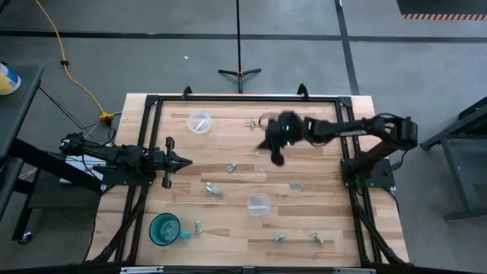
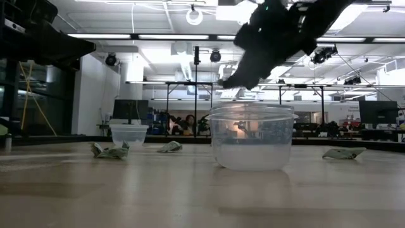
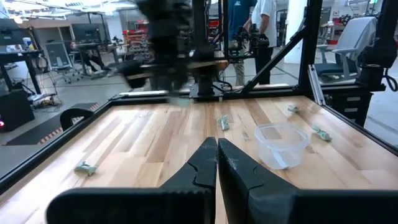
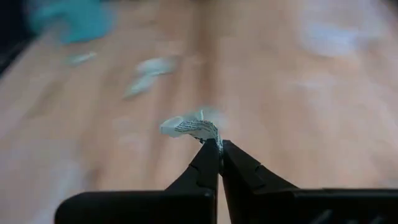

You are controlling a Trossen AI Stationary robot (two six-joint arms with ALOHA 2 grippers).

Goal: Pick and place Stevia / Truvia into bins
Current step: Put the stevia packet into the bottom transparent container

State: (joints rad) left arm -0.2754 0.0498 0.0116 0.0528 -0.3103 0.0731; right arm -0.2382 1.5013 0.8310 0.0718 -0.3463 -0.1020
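Several pale green-white sachets lie flat on the wooden table, for instance one (image 1: 231, 168) at mid table and one (image 1: 297, 185) to its right. One clear cup (image 1: 199, 122) stands at the far left, another (image 1: 259, 204) nearer the front. My right gripper (image 1: 275, 157) hangs above the table's middle, shut on a sachet (image 4: 189, 126). My left gripper (image 1: 185, 160) is slightly open and empty over the table's left part. My right gripper pinches one end of the sachet (image 4: 210, 138) between its two fingertips. The rest of the sachet sticks out past the tips, crumpled. The sachet is lifted clear of the table.
A teal handled cup (image 1: 164, 228) stands at the near left with a sachet (image 1: 198, 226) beside it. More sachets lie near the front edge (image 1: 316, 237) and near the far edge (image 1: 253, 123). People stand in the room beyond the table.
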